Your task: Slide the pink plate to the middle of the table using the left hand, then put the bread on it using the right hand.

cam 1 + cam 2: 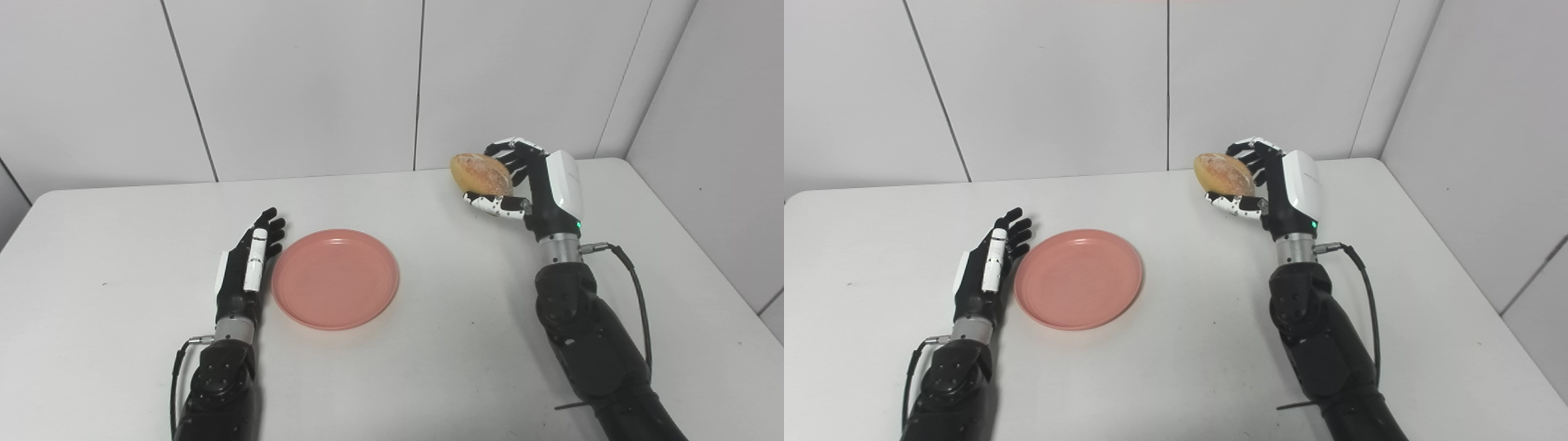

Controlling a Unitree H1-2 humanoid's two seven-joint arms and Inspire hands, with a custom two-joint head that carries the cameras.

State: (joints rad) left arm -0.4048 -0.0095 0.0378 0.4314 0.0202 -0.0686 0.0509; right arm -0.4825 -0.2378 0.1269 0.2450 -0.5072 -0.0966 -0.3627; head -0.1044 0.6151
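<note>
Table (pixel 429 367) first: white, wide, filling the lower frame under pale wall panels (pixel 294 86). Right arm (pixel 588 331) next, rising from the bottom right, black and bulky, cable (pixel 637 288) looping off the wrist. Left arm (pixel 217 392) lower and shorter at the bottom left, lying close to the tabletop. Pink plate (pixel 335 278) flat on the table, left of centre, bare, rim just beside the left hand. Left hand (pixel 248 269) stretched out flat, fingers apart and pointing away, holding nothing, right up against the plate's left edge; contact too close to call. Right hand (pixel 530 184) lifted above the far right part of the table, palm turned toward the middle, fingers curled over and thumb tucked under, wrapped around the bread. Bread (pixel 481 174), golden and oval, clear of the table, well apart from the plate, up and to its right.
</note>
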